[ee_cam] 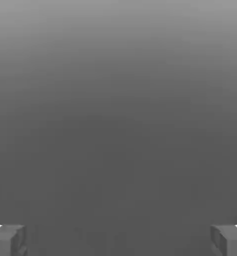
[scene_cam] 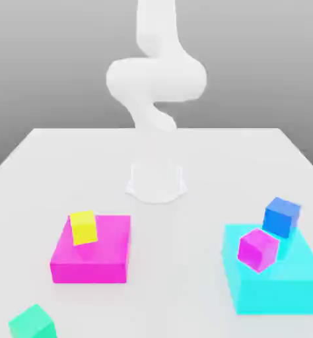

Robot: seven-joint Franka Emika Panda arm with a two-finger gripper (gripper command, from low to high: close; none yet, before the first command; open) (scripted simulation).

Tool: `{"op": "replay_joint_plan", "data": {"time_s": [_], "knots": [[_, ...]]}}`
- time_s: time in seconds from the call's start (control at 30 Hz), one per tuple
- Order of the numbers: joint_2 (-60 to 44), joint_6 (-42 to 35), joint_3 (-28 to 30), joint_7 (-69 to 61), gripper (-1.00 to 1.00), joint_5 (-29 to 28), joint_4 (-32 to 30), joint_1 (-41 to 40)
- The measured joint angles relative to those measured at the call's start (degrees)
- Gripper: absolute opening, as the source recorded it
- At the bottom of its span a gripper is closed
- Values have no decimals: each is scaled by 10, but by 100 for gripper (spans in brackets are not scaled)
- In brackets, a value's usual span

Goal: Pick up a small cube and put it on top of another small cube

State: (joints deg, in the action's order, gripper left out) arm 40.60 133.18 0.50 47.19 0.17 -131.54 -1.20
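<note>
White arm (scene_cam: pixel 156 82) rises curled above its base; gripper (ee_cam: pixel 118 240) fingers wide apart (nothing btwn).

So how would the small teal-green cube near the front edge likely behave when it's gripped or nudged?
The small teal-green cube looks rigid, with flat faces, so the open gripper could probably clamp it squarely. Sitting flat on the table, it should slide rather than roll if pushed. It looks small, so probably light, though its weight can't be seen.

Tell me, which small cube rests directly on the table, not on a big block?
The small teal-green cube, at the exterior view's lower left. The yellow cube sits on the magenta block; the small magenta cube on the cyan block.
</note>
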Motion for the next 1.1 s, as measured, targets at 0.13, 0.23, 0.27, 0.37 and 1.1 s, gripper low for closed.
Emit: {"op": "replay_joint_plan", "data": {"time_s": [0.13,0.23,0.27,0.37,1.1], "knots": [[-86,24,10,23,0,2,4,-19],[-149,41,18,40,0,4,7,-31],[-170,46,21,45,0,4,7,-35],[-232,63,30,61,0,7,10,-47],[-691,223,63,121,0,76,42,-138]]}}
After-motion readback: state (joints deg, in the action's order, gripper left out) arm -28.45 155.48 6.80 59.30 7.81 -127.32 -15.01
